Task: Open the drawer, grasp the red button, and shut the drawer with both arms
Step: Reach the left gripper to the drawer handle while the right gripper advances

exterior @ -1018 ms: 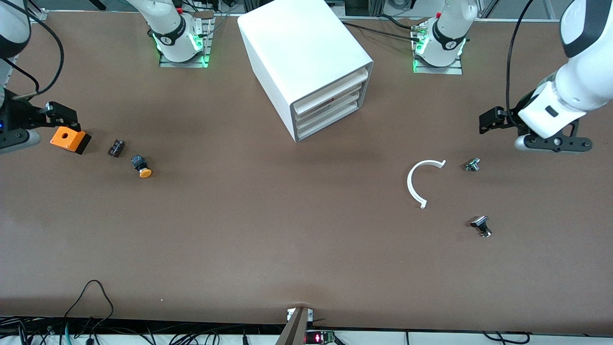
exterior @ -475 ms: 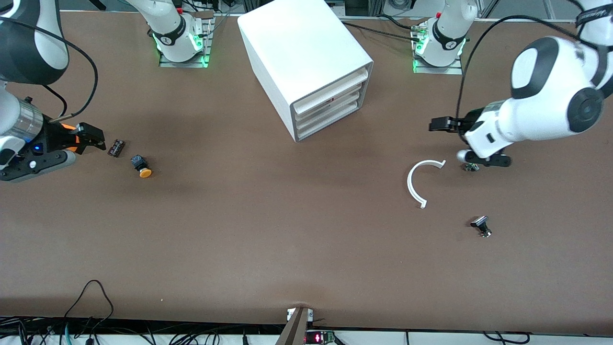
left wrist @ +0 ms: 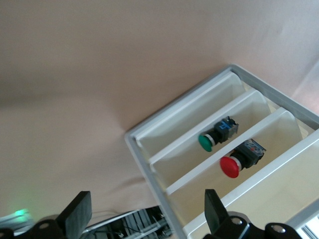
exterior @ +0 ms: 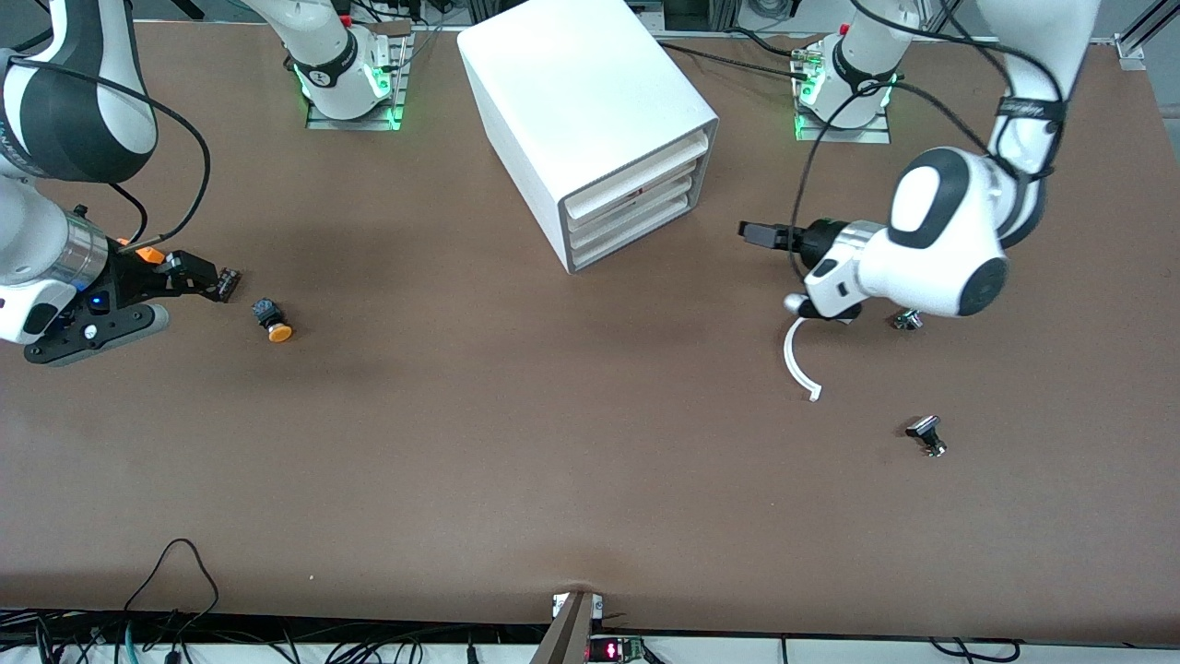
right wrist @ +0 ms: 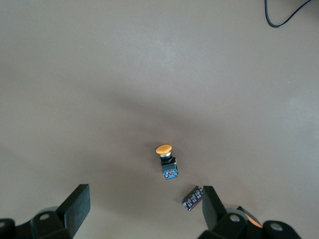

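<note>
Table (exterior: 516,443): brown, bearing everything below.
Cabinet (exterior: 572,101): the big white box between my two bases, its three drawers facing toward my left arm's end of the table and all pushed in.
Drawer (left wrist: 234,172): in my left wrist view, the one that holds the red-capped piece, one tier away from the drawer holding a green-capped button (left wrist: 218,136).
My left arm: reaches down from its base toward the cabinet front.
My right arm: comes in over its own end of the table.
White curved strip (exterior: 798,361): lies on the table nearer the front camera than my left wrist, partly covered by it.
Left gripper (exterior: 758,234): in the air in front of the drawers, well apart from them; fingers (left wrist: 77,215) spread wide with nothing between them.
Right gripper (exterior: 198,277): high over the table beside a small dark block (exterior: 227,283); fingers (right wrist: 76,204) spread wide, holding nothing.
Orange-capped button (exterior: 271,319): on the table near my right gripper, a little nearer the front camera.
Button (left wrist: 241,158): red cap, dark body, lying on its side inside its drawer.
Two small metal parts (exterior: 926,435): near my left arm's end; the other (exterior: 908,319) just beside my left wrist.
</note>
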Controlling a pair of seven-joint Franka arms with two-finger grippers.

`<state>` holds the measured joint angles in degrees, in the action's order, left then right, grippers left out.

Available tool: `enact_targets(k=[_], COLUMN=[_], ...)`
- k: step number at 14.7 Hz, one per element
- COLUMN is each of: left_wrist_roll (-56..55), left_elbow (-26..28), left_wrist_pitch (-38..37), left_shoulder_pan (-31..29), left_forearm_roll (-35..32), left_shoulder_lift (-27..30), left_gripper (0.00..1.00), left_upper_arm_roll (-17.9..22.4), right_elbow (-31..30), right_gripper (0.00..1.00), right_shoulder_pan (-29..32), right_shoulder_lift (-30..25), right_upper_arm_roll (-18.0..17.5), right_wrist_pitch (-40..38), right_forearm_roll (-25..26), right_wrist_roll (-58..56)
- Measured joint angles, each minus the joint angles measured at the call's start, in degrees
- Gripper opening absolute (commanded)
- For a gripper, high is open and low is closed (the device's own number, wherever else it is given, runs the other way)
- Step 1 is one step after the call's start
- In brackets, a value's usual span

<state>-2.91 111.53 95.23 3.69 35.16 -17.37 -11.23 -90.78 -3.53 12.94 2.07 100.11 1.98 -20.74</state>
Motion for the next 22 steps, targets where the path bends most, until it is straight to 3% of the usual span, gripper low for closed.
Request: enact_targets(k=[7, 19, 22], left_wrist_roll=[11.2, 27.4, 27.7], left_elbow=[6.1, 11.1, 11.4], left_wrist_pitch=[3.3, 3.6, 3.8], left_shoulder_pan=[3.6, 6.9, 7.0], left_forearm_roll=[10.3, 15.0, 16.4], left_shoulder_lift=[-4.4, -5.7, -5.7], left_gripper=[1.0, 0.99, 0.93], left_upper_arm_roll=[-0.1, -2.8, -3.3], right_elbow=[0.6, 1.5, 3.3], right_gripper=[1.0, 1.0, 1.0], right_shoulder_pan=[-1.2, -3.9, -6.9], right_shoulder_lift=[1.5, 2.3, 2.3], right_upper_arm_roll=[0.0, -0.1, -0.2], right_wrist_pitch=[0.8, 1.1, 1.1], right_forearm_roll=[0.0, 0.0, 0.0], right_wrist_roll=[0.0, -0.4, -0.4])
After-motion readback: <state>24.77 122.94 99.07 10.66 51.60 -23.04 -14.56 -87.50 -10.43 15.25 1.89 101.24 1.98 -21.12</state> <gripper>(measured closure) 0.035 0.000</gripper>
